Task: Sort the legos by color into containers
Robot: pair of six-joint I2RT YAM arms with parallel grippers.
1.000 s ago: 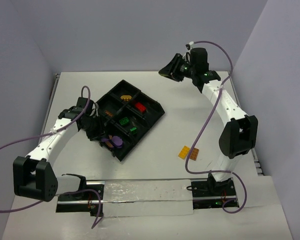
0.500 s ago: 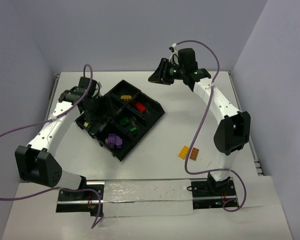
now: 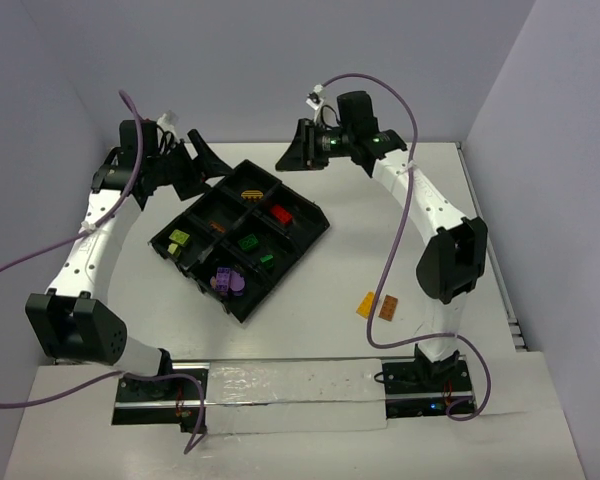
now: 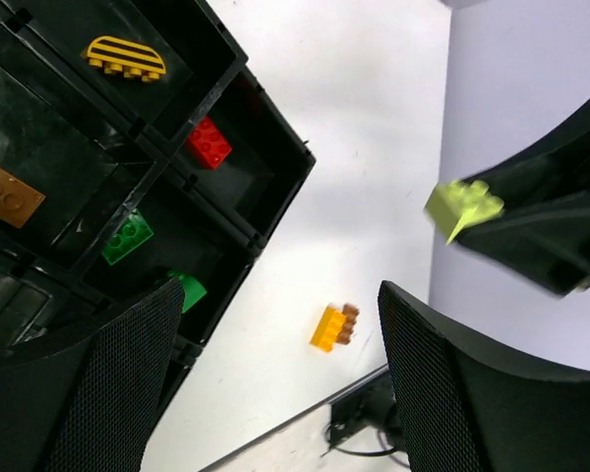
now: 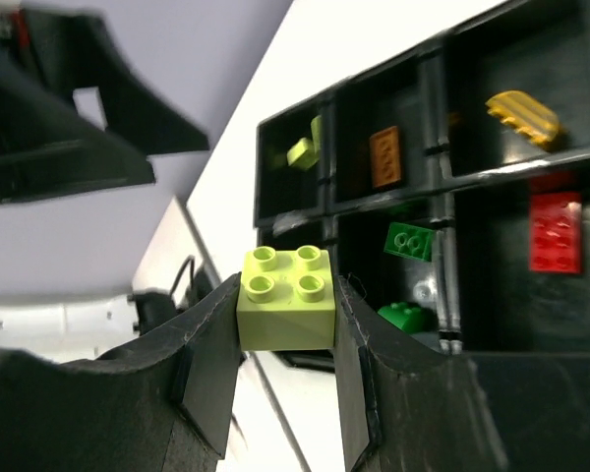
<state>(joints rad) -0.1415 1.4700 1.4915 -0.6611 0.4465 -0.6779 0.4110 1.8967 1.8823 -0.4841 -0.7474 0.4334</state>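
The black divided tray (image 3: 305, 232) lies left of centre on the table, with legos in its containers: a yellow striped piece (image 3: 251, 191), a red brick (image 3: 279, 213), green bricks (image 3: 248, 241), a lime brick (image 3: 178, 238) and purple pieces (image 3: 227, 282). My right gripper (image 5: 285, 295) is shut on a lime brick (image 5: 285, 307), hanging in the air behind the tray's far corner (image 3: 298, 155). Raised behind the tray's left side, my left gripper (image 3: 195, 160) stands open and empty (image 4: 275, 324). An orange-yellow brick (image 3: 368, 304) and a brown brick (image 3: 388, 308) lie together on the table.
Both grippers hang high and face each other over the tray's far end. The right gripper with its lime brick (image 4: 464, 205) shows in the left wrist view. A brown brick (image 5: 384, 155) lies in a container beside the lime one (image 5: 302, 152). The walls stand close behind.
My left gripper has opened, risen out of the tray and swung to the back left; a lime brick now shows in the tray's left container. The right gripper carried its lime brick leftward.
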